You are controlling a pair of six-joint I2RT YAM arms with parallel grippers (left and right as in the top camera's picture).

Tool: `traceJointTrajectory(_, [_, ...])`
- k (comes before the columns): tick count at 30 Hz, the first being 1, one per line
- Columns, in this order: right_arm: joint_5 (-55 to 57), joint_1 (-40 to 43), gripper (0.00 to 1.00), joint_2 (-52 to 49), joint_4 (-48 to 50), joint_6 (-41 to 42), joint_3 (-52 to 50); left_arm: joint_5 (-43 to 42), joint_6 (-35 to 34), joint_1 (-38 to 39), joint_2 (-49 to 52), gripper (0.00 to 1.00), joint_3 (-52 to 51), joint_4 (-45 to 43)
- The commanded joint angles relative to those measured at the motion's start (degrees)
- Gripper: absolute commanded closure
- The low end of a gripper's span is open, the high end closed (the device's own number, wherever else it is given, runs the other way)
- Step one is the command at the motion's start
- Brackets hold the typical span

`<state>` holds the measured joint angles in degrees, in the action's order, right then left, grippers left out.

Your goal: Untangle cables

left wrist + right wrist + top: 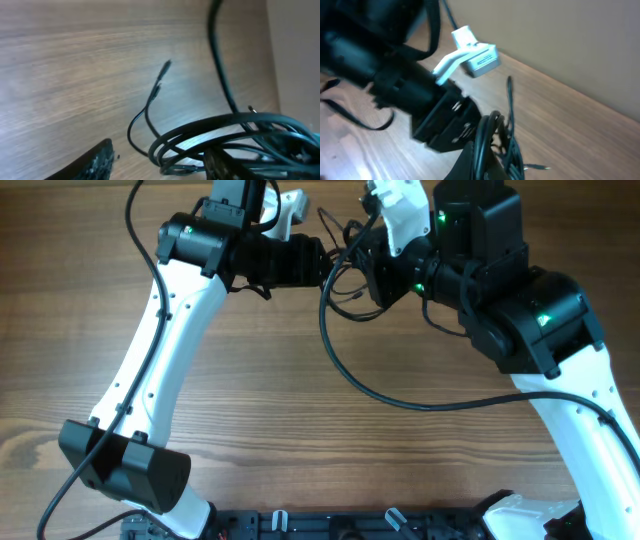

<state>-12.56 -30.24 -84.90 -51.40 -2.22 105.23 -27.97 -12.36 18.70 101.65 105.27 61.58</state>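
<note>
Overhead looks straight down; both wrist views sit close, sharing the cables point(235, 120).

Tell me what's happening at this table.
Two robot arms meet over a tangle of thin black cables at the far side of the table. The right end effector is shut on the bundle. The left end effector, jaws apart, sits at the coiled loops. The cables are not yet untangled; one plug end hangs loose in the air.
</note>
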Motion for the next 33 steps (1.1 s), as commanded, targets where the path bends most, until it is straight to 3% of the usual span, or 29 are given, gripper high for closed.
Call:
traceJointTrajectory(1, [-8.8,-0.1,0.96,0.5,0.3,1.0,0.2,4.3,-0.1,0.3,0.3,0.43,-0.3,-1.7])
traceJointTrajectory(7, [-19.8,-0.1,0.96,2.3,0.3,1.0,0.3,4.3,-0.1,2.0,0.9,0.45,-0.3,-5.7])
traceJointTrajectory(14, [-24.6,-0.1,0.95,7.1,0.1,2.6,0.3,4.3,-0.1,3.9,3.9,0.47,-0.3,-8.6])
traceJointTrajectory(15, [-24.6,-0.1,0.95,7.5,0.0,2.6,0.3,4.2,-0.1,3.9,3.9,0.53,-0.3,-9.1])
traceJointTrajectory(17, [-24.6,-0.1,0.95,7.9,-0.8,2.6,0.3,4.0,-0.8,3.9,3.7,0.96,-0.3,-10.3])
traceJointTrajectory(21, [-18.7,-0.1,0.96,7.9,-4.3,2.3,0.3,3.9,-1.7,2.6,0.3,0.96,-0.2,-9.9])
traceJointTrajectory(25, [-3.1,0.5,0.96,7.9,-7.1,2.8,0.3,11.3,-1.6,-6.5,-12.2,0.96,-0.2,0.0])
traceJointTrajectory(29, [-1.9,9.0,0.96,7.8,-7.3,4.7,0.3,14.7,-0.4,-21.5,-23.3,0.96,-0.2,12.0])
traceJointTrajectory(33, [-4.2,19.3,0.96,6.1,-8.3,3.8,0.3,13.1,1.6,-37.3,-32.3,0.96,-0.2,16.5])
